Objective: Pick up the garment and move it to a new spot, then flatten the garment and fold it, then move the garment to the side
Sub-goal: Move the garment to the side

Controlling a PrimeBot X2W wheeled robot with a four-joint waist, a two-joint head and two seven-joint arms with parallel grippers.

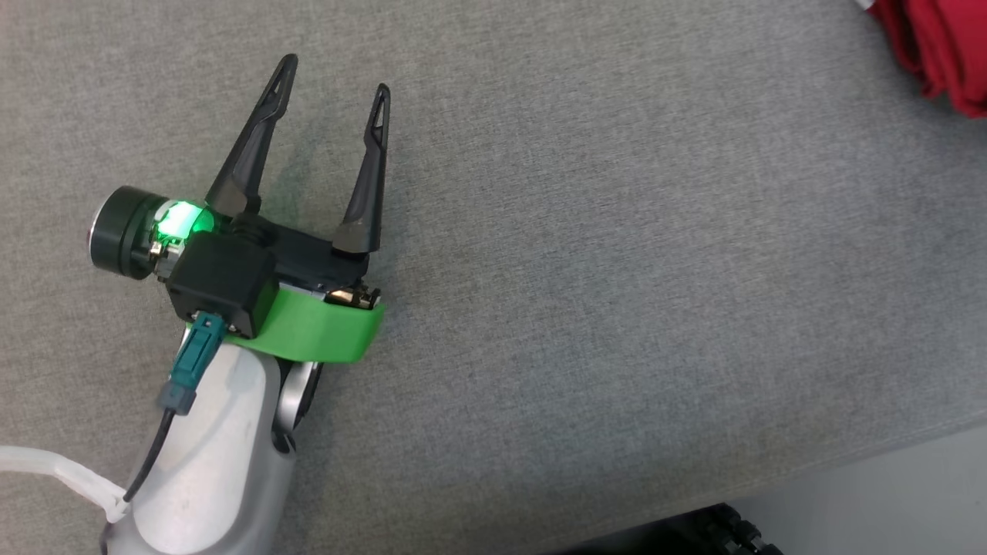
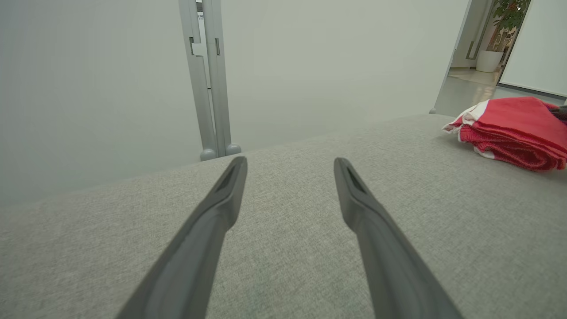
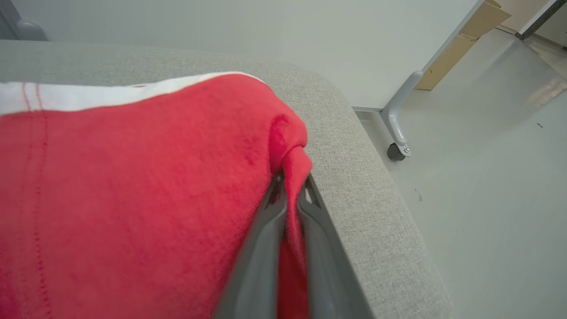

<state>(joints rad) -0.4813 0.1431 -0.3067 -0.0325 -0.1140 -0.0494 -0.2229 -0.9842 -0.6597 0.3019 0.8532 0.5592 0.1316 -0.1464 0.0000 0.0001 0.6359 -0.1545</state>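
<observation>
A grey padded surface (image 1: 617, 270) spreads under everything. The red garment (image 1: 942, 46), white-edged, lies in layers at the surface's far right corner, cut off by the frame in the head view. The right gripper (image 3: 290, 186) is pinched on a fold of it, its fingers partly hidden by cloth. The left gripper (image 1: 335, 77) hovers spread wide over bare surface, well apart from the garment.

The garment (image 1: 941, 46) is lying at the far right corner of the desk (image 1: 617, 270). The left claw (image 1: 335, 75) is sitting over the desk's left part, well apart from it. The right claw (image 3: 292, 181) is pinching the garment's edge beside the desk's rim.
</observation>
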